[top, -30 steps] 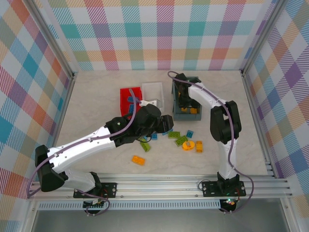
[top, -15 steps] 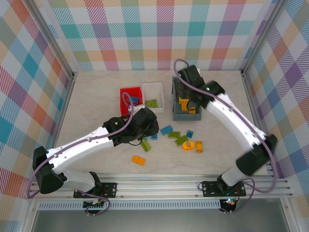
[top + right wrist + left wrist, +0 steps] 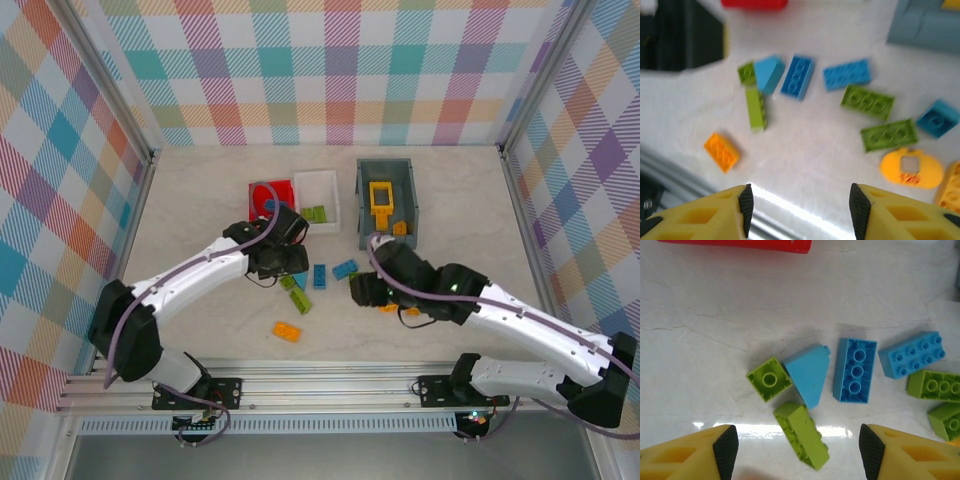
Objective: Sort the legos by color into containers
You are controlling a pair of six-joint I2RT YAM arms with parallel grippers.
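containers [image 3: 316, 176] stand in a row behind legos [image 3: 319, 276] scattered on the table [image 3: 200, 210].

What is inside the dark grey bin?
A yellow square frame piece and, nearer, an orange brick lie in the dark grey bin. Its near end is partly hidden by the right arm.

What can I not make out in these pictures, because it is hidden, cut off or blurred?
- Top external: the left arm covers part of the red bin, so its contents are unclear.
- Top external: the right arm partly covers the orange legos.
- Right wrist: the grey bin is blurred and cut by the top edge; only a bit of a yellow piece in it shows.
- Left wrist: two green legos are cut by the right edge.
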